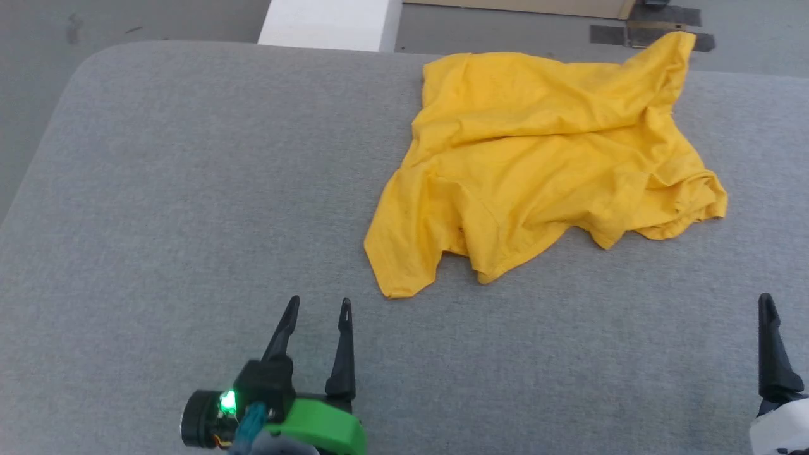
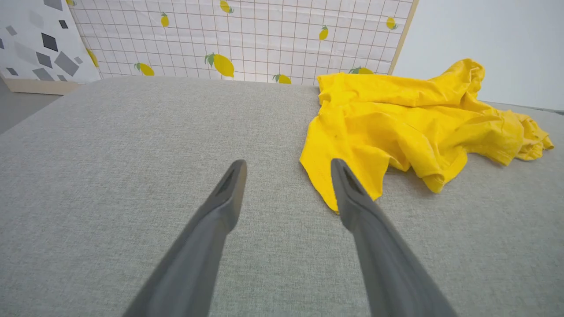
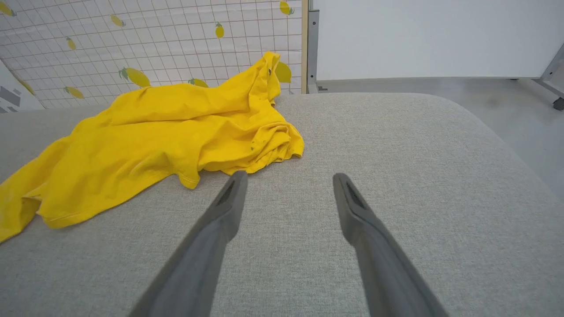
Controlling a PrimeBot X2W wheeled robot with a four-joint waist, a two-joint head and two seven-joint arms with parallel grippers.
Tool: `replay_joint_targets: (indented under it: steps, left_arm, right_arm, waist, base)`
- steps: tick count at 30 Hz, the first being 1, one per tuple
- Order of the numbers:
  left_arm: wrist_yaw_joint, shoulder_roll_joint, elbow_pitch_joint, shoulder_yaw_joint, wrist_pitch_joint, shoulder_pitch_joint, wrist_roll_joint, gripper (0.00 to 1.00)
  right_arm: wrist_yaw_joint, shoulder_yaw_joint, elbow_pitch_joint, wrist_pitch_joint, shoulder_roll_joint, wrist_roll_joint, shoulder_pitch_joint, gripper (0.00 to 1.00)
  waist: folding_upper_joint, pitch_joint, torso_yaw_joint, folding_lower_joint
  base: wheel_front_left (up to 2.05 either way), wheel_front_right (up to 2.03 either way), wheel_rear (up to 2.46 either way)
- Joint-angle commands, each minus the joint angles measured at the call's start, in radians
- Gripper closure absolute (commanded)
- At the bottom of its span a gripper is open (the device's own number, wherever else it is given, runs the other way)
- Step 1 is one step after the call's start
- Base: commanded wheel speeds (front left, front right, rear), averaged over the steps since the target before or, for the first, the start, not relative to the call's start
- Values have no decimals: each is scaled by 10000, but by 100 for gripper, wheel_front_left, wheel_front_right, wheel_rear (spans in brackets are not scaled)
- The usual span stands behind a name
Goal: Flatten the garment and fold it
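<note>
garment (image 1: 543, 164): soft matt cloth, creased | table (image 1: 189, 221): grey woven fabric

The right gripper (image 3: 289, 177) is empty, its two dark fingers spread wide above a grey fabric surface (image 3: 418, 154). A crumpled yellow shirt (image 3: 167, 132) lies on this surface, ahead and left of the fingers, plain side up. Its nearest hem is close to the left fingertip. A lemon-print panel (image 3: 154, 39) and a white wall (image 3: 418, 35) stand behind.

Bright yellow garment (image 1: 537, 158), crumpled and unfolded, plain side up, on the far right of the grey surface (image 1: 189, 189)
</note>
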Motion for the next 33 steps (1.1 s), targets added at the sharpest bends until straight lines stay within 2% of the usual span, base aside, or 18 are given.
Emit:
replay_joint_targets:
  steps: [1,5,8,12,16,21,26,28,32,33]
  left_arm:
    - [-136,211,107,-45,340,-262,23,0]
    - [-702,615,588,-407,2131,-1299,108,0]
    - [-1033,648,997,-632,3484,-2168,44,0]
    - [-1078,473,1594,-699,4735,-2943,-119,0]
    - [-986,259,2224,-677,5345,-3405,-269,0]
    - [-1043,-26,2946,-657,5366,-3727,-552,0]
    - [-707,-289,3976,-597,5980,-3762,-864,0]
    - [-644,-372,4282,-609,6145,-3771,-988,100]
    - [-756,-514,4672,-684,6229,-3713,-1324,100]
    - [-691,-621,4555,-494,5616,-3720,-1654,100]
  right_arm:
    - [-15,-18,-95,-81,10,-75,-16,0]
    - [-15,-87,-151,-29,16,-125,-182,0]
    - [-15,-75,-164,8,17,-136,-258,0]
    - [-15,46,-74,55,18,-36,-261,0]
    - [-15,146,-11,58,19,48,-292,0]
    - [-15,124,55,54,19,8,-356,0]
    - [-15,126,122,64,19,18,-434,0]
    - [-15,135,153,62,19,39,-475,0]
    - [-15,122,239,43,20,56,-559,0]
    - [-15,72,331,28,20,51,-600,0]
  waist:
    - [-1,-33,-184,0]
    - [-1,37,-264,0]
    - [-1,128,-323,0]
    - [-1,281,-440,0]
    - [-1,484,-589,0]
    - [-1,643,-743,0]
    - [-1,735,-853,0]
    - [-1,764,-886,0]
    - [-1,765,-906,0]
    - [-1,645,-818,0]
  base:
    - [0,0,0]
    - [0,0,0]
    - [0,0,0]
    - [0,0,0]
    - [0,0,0]
    - [0,0,0]
    - [0,0,0]
    - [0,0,0]
    - [0,0,0]
    - [0,0,0]
